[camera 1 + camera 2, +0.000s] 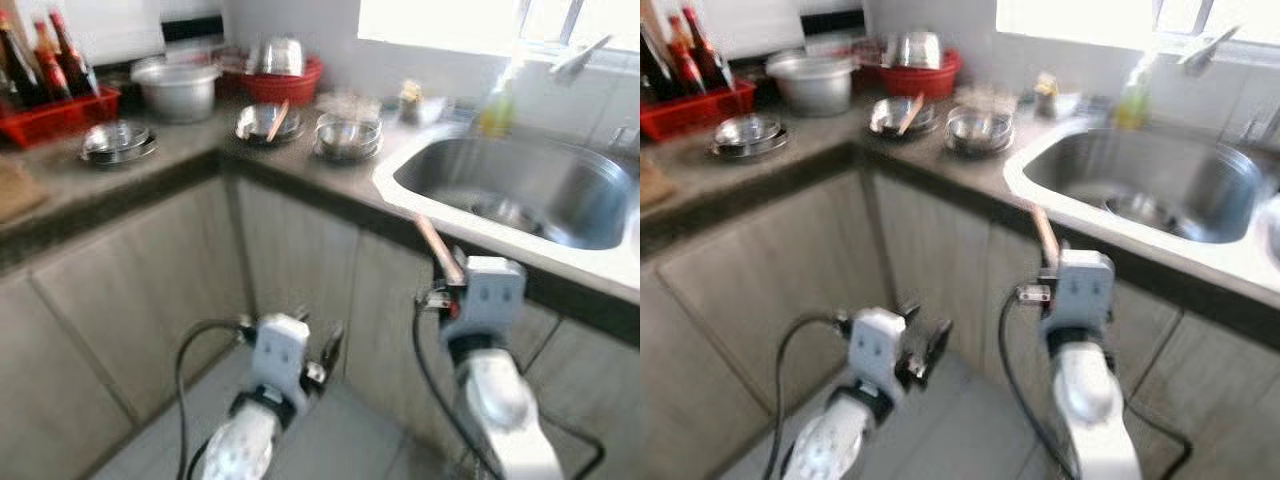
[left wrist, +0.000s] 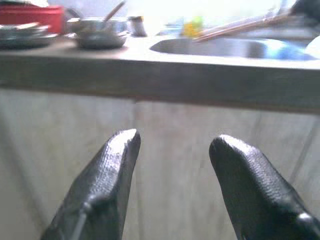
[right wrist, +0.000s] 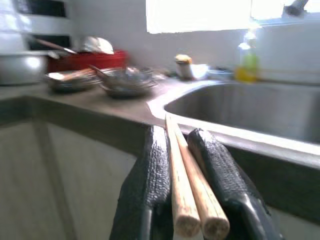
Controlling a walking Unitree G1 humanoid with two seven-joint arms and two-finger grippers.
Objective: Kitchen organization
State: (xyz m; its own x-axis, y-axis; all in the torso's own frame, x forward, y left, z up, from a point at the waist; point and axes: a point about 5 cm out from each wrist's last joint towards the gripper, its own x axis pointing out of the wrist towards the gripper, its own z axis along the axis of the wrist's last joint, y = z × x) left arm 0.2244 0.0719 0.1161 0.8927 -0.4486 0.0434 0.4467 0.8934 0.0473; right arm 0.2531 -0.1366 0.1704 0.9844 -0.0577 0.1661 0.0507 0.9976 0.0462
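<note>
Left eye view shows a corner kitchen: a grey-brown tabletop (image 1: 190,150) runs along two walls above pale cabinet doors (image 1: 130,300), with a bright window behind. A steel sink (image 1: 530,190) is set into the tabletop on the right, a yellow-green bottle (image 1: 497,105) at its back rim. On the tabletop stand stacked steel bowls (image 1: 348,135), a steel dish (image 1: 266,124) with a utensil resting in it, a red basket (image 1: 283,82), a large pot (image 1: 178,88) and a red tray of dark bottles (image 1: 55,105). All views are blurred.

The right hand (image 3: 177,150) is clamped on a pair of wooden chopsticks (image 3: 187,185), held side by side at about tabletop height in front of the sink. Their long axis runs along the fingers, tips pointing up and forward toward the sink rim.

The left hand (image 2: 172,150) has its fingers apart, empty, low before the cabinet doors.
</note>
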